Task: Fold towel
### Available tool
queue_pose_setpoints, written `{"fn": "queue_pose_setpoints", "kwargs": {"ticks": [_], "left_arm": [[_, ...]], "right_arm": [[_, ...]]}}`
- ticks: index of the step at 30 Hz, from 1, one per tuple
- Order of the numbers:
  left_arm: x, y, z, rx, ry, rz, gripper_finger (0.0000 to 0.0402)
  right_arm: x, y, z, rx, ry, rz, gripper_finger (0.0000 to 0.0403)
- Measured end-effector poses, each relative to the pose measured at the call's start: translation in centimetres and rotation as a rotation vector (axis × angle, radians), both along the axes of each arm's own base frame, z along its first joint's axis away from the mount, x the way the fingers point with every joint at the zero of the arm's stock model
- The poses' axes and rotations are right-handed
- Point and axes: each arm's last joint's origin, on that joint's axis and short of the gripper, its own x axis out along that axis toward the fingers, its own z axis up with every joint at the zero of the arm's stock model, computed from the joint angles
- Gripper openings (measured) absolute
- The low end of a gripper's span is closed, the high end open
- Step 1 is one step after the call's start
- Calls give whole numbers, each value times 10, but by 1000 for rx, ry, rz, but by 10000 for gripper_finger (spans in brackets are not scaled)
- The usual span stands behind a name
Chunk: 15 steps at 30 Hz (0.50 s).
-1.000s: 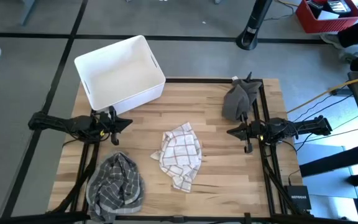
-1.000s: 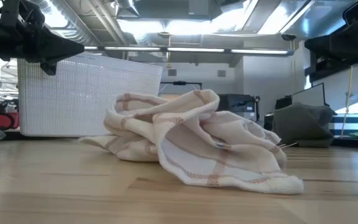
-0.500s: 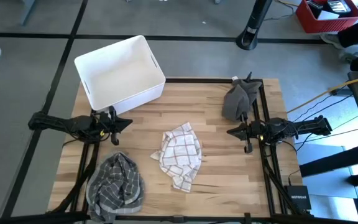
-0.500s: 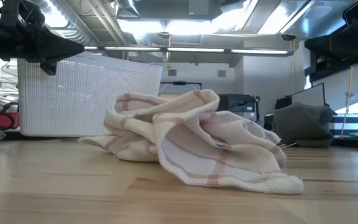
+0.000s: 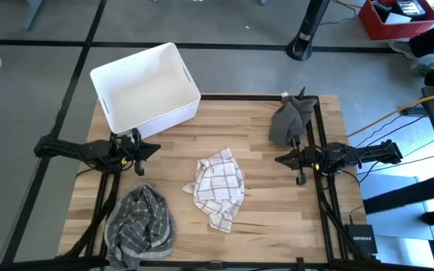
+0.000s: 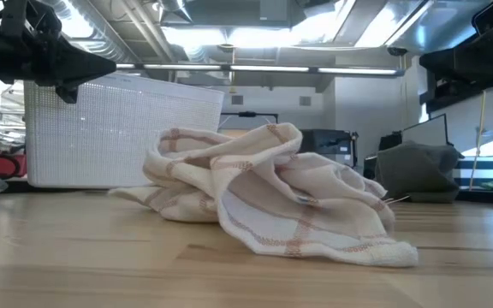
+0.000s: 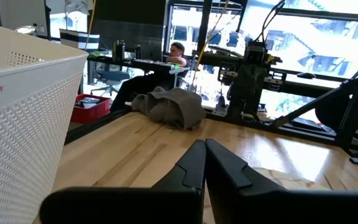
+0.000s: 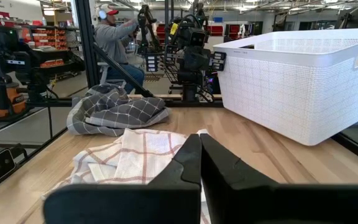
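A cream towel with red-brown checks lies crumpled in a heap at the middle of the wooden table; the low view shows the towel bunched up with its folds resting on the wood. My left gripper hovers shut above the table's left side, pointing level toward the middle. My right gripper hovers shut above the right side, facing it. Neither touches the towel. In the wrist views my left gripper and my right gripper show closed fingers.
A white plastic basket stands at the far left corner. A dark grey checked cloth lies at the near left, and a plain grey cloth at the far right. A seated person is beyond the table.
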Motion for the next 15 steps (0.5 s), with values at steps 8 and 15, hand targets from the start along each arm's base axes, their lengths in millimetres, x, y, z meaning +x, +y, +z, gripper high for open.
{"fn": "queue_pose_setpoints", "kwargs": {"ticks": [8,15], "left_arm": [[0,1,0,127,38,40,1],[-1,1,5,-126,-89,15,1]], "right_arm": [[0,0,0,0,0,0,5],[0,0,0,0,-1,-1,5]]}}
